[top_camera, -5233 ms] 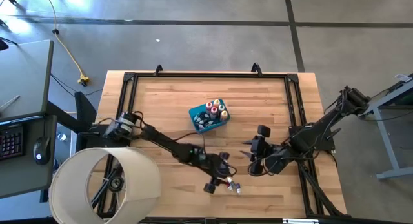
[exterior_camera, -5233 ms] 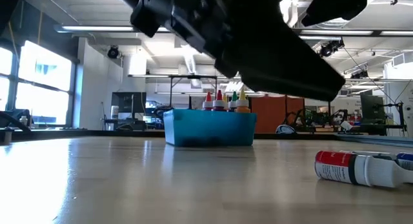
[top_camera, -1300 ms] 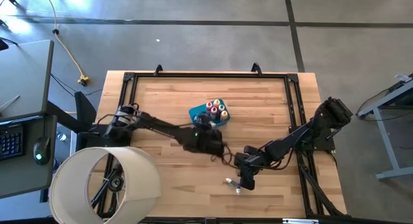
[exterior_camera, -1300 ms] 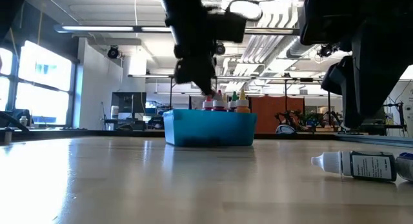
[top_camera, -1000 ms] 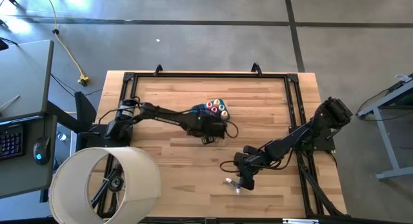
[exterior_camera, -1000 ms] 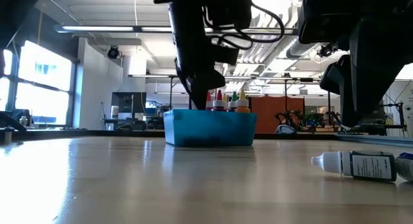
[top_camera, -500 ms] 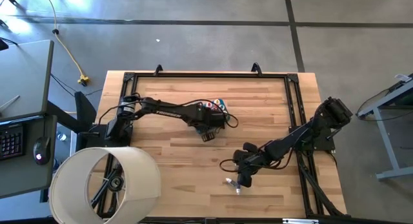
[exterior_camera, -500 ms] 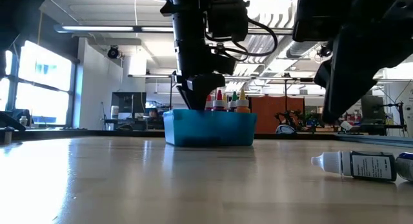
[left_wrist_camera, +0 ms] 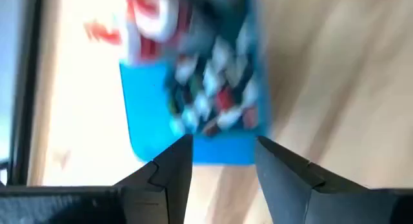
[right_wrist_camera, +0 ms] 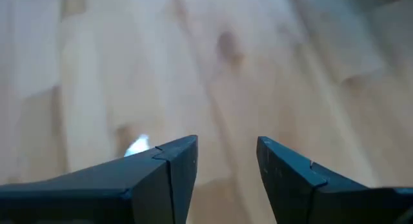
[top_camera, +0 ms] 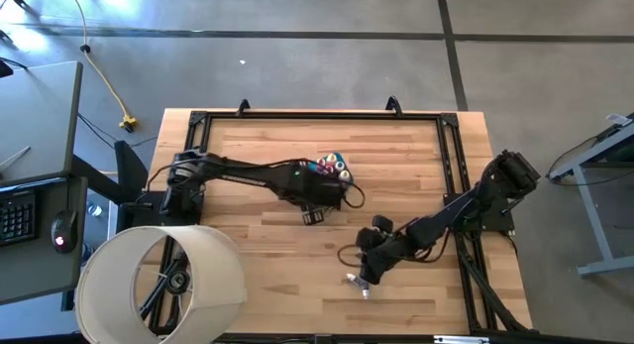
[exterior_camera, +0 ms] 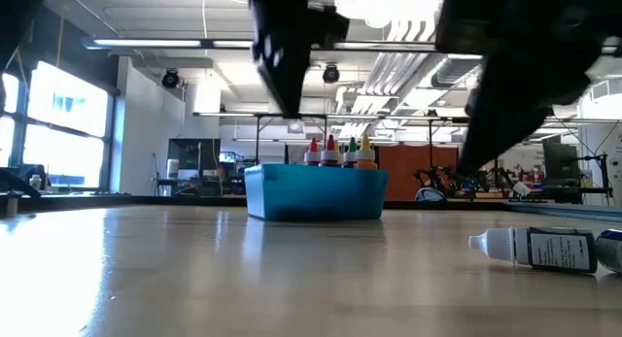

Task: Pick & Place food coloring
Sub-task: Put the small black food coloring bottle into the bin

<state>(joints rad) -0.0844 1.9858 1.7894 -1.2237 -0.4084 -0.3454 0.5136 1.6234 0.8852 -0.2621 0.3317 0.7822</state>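
Standing upright in the blue tub [exterior_camera: 315,192] are the capped food coloring bottles [exterior_camera: 338,151] (red, green, orange tops showing), with two more bottles [exterior_camera: 544,250] lying apart on the wooden table [top_camera: 258,245]. Over the tub hangs the left gripper [left_wrist_camera: 219,153], fingers parted and empty; the right gripper [right_wrist_camera: 226,153], also parted and empty, hovers near those two bottles.
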